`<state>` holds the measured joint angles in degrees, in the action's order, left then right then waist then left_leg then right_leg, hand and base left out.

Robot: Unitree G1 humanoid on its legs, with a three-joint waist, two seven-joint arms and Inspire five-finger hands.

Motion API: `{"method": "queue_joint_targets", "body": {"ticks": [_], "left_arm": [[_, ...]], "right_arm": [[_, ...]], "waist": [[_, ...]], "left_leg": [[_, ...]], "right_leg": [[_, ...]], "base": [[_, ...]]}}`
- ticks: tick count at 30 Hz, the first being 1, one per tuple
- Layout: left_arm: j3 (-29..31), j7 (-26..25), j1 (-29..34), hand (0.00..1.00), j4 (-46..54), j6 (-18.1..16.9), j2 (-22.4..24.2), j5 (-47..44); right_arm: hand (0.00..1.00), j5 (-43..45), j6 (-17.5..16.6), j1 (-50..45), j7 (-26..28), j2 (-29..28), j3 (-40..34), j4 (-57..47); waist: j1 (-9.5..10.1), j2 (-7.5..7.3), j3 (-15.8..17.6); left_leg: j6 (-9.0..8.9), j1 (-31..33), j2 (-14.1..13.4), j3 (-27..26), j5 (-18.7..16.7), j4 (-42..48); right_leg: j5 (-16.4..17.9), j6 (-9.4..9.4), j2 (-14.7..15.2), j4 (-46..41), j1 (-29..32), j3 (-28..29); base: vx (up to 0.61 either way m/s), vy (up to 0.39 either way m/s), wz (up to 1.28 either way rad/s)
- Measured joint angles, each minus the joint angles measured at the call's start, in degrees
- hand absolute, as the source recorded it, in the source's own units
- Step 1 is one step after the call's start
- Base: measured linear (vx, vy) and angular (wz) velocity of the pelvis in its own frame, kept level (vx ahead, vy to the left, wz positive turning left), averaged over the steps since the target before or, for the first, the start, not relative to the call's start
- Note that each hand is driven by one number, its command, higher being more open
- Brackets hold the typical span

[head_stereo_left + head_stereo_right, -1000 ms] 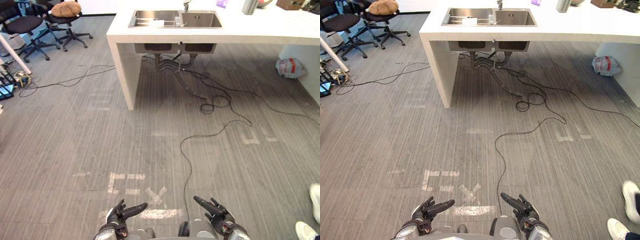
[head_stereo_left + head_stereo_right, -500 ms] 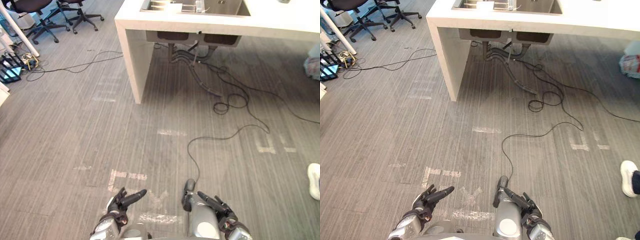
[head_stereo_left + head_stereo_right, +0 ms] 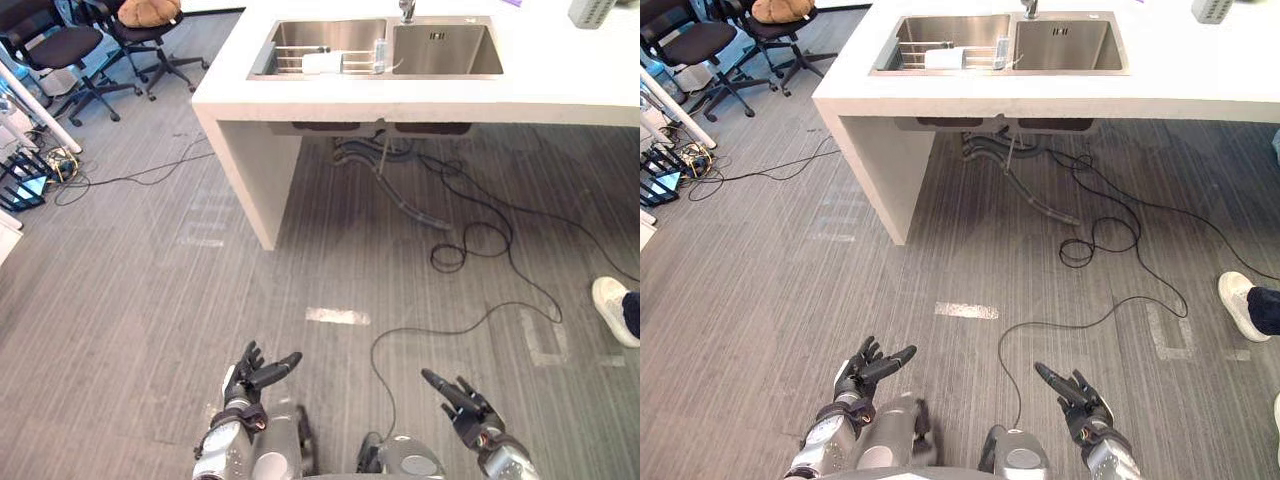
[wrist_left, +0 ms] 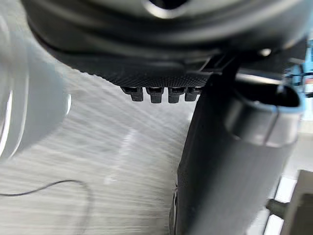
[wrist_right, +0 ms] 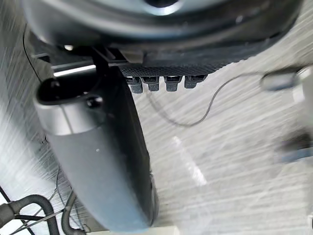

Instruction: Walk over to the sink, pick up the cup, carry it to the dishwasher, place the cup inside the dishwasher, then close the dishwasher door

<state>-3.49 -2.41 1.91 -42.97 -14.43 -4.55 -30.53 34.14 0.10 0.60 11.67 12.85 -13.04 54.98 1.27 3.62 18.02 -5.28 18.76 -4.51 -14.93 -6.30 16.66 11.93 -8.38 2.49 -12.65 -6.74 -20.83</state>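
Observation:
The steel double sink (image 3: pixel 440 50) is set in a white counter (image 3: pixel 560 90) ahead of me, across the grey floor. In its left basin a wire rack (image 3: pixel 300 60) holds a white thing (image 3: pixel 322 63), and a small clear cup (image 3: pixel 380 55) stands beside it. My left hand (image 3: pixel 250 378) and right hand (image 3: pixel 462 405) hang low in front of me, far from the sink. Both are open with straight fingers and hold nothing. The left hand's thumb (image 4: pixel 230 161) and the right hand's thumb (image 5: pixel 98 161) stick out over bare floor.
Black cables (image 3: pixel 470 240) and grey drain hoses (image 3: pixel 385 165) trail over the floor under and before the counter. Office chairs (image 3: pixel 60 50) stand at the far left beside a white leg (image 3: pixel 35 105). A person's white shoe (image 3: pixel 612 308) is at the right. A tape mark (image 3: pixel 337 316) lies ahead.
The whole picture has shifted: the counter and sink now show fuller and nearer. Both hands stay low and open. The person's shoe shows higher at the right.

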Motion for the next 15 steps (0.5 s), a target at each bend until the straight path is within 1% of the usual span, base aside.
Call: {"method": "queue_joint_targets", "body": {"ticks": [1, 2, 3, 4, 5, 6, 7, 8, 9, 10, 11, 12, 13, 14, 15], "left_arm": [[0.44, -0.76, 0.04, 1.0, 0.86, -0.82, 0.04, -0.14], [0.74, -1.09, 0.04, 1.0, 1.16, -1.19, 0.15, -0.28], [0.9, -1.68, 0.17, 1.0, 2.14, -1.93, 0.38, -0.46], [0.91, -2.03, 0.77, 1.0, 3.57, -3.24, 0.52, -0.46], [1.37, -2.44, 0.63, 1.0, 4.64, -3.87, 0.34, -0.45], [3.24, -4.49, 0.02, 1.0, 7.82, -4.62, 0.73, -0.34], [5.05, -6.85, 0.18, 1.0, 11.85, -5.52, 1.44, -0.25], [5.61, -8.05, 0.17, 1.0, 13.53, -5.72, 1.46, -0.19], [6.77, -10.16, 0.03, 1.0, 16.42, -5.97, 1.54, 0.18], [7.34, -10.99, -0.17, 1.0, 17.9, -6.06, 1.58, 0.39], [8.23, -12.23, -0.22, 1.0, 21.65, -6.5, 1.6, 0.97], [9.09, -13.2, -0.06, 1.0, 26.11, -7.43, 1.34, 1.63], [9.68, -13.63, 0.03, 1.0, 28.48, -7.77, 1.14, 2.62], [10.53, -14.21, 0.26, 1.0, 33.38, -8.13, 0.78, 3.88], [10.97, -15.55, 0.36, 1.0, 37.79, -8.71, 0.42, 5.27]], "right_arm": [[1.0, 0.0, 0.72, -0.42, 0.02, -0.67, 0.0, -0.71], [1.0, 0.0, 1.14, -0.91, 0.04, -0.93, 0.01, -1.0], [1.0, 0.0, 1.68, -2.31, 0.26, -1.23, -0.01, -1.3], [1.0, -0.01, 2.12, -4.2, 0.45, -1.21, 0.08, -1.37], [1.0, -0.01, 2.17, -4.37, 0.36, -1.63, 0.14, -1.03], [1.0, -0.33, 2.29, -3.8, 0.41, -1.99, 1.17, 0.02], [1.0, -0.78, 2.77, -3.33, 0.48, -1.99, 2.16, 1.15], [1.0, -1.1, 3.19, -3.32, 0.42, -2.11, 2.2, 1.82], [1.0, -2.07, 3.91, -3.2, 0.3, -2.08, 2.05, 3.59], [1.0, -2.18, 4.31, -3.16, 0.27, -2.07, 1.95, 4.24], [1.0, -2.28, 5.25, -3.26, 0.29, -2.27, 1.54, 5.59], [1.0, -2.27, 4.9, -3.37, 0.09, -2.79, -0.1, 6.12], [1.0, -2.2, 4.85, -3.23, 0.14, -2.76, -0.38, 6.07], [1.0, -2.11, 4.41, -3.01, -0.18, -2.78, -1.63, 6.06], [1.0, -1.69, 4.0, -2.79, -0.53, -2.76, -3.07, 5.84]], "waist": [[0.24, 0.14, 0.24], [0.16, 0.11, 0.31], [0.03, 0.65, 0.1], [0.31, 1.78, -0.68], [0.61, 1.52, -0.57], [1.21, -0.16, 0.03], [2.32, -1.27, -0.53], [2.73, -1.82, -0.83], [2.61, -2.31, -1.15], [2.35, -2.42, -1.23], [2.22, -2.61, -1.38], [2.19, -3.15, -1.78], [1.91, -3.45, -1.95], [1.69, -3.68, -2.08], [1.56, -3.55, -2.13]], "left_leg": [[-0.04, -0.06, 0.36, -2.28, 3.59, -5.65], [0.19, -0.13, 0.25, -3.84, 4.81, -6.89], [0.84, -0.96, -0.03, -6.78, 5.85, -7.99], [1.22, -2.38, -0.39, -7.15, 5.92, -9.14], [5.2, -2.36, 0.26, -6.36, 10.35, -8.54], [6.04, -0.34, 0.93, -6.14, 11.5, -3.34], [7.82, 2.84, 1.24, -6.22, 9.61, 3.17], [9.31, 3.63, 1.73, -6.54, 7.87, 5.58], [11.94, 3.8, 3.02, -6.96, 4.65, 8.02], [12.51, 3.4, 3.85, -6.87, 3.65, 8.56], [13.02, 1.65, 5.43, -6.45, 1.34, 8.65], [12.8, -0.34, 6.86, -6.11, -0.22, 7.69], [12.74, -1.39, 7.49, -5.7, -0.68, 7.25], [12.96, -4.25, 8.26, -5.08, -0.94, 6.12], [12.66, -8.11, 8.67, -4.28, -1.24, 3.78]], "right_leg": [[0.82, 1.52, -0.29, 1.16, -2.66, 0.5], [1.47, 2.54, -0.5, 1.65, -4.19, 0.46], [3.07, 4.13, -1.12, 2.32, -7.25, 0.41], [5.98, 5.05, -2.05, 2.6, -9.82, 1.18], [8.17, 5.08, -1.59, 2.25, -10.71, 2.01], [11.32, 5.39, 0.51, 0.66, -10.44, 3.05], [13.46, 6.11, 2.4, -0.12, -9.68, 4.2], [13.73, 6.47, 3.41, -0.13, -9.95, 4.45], [12.41, 8.95, 5.12, -4.0, -9.5, 4.87], [11.44, 10.69, 6.38, -7.92, -8.13, 5.12], [8.29, 16.01, 9.22, -20.05, -3.98, 6.14], [3.1, 22.43, 12.0, -34.82, 2.5, 8.83], [2.25, 23.29, 12.85, -41.94, 5.73, 9.8], [2.37, 22.6, 14.63, -51.92, 10.69, 10.02], [3.36, 20.01, 16.03, -55.52, 13.74, 8.06]], "base": [[0.36, 0.043, -0.37], [0.48, 0.085, -0.15], [0.53, 0.139, -0.04], [0.56, 0.171, -0.06], [0.68, 0.247, -0.25], [0.65, 0.268, -0.43], [0.64, 0.265, -0.46], [0.44, 0.16, -0.32], [0.5, 0.147, -0.01], [0.62, 0.184, 0.21], [0.71, 0.234, 0.32], [0.55, 0.167, 0.33], [0.51, 0.113, 0.31], [0.48, 0.069, 0.25], [0.47, 0.055, 0.21]]}}
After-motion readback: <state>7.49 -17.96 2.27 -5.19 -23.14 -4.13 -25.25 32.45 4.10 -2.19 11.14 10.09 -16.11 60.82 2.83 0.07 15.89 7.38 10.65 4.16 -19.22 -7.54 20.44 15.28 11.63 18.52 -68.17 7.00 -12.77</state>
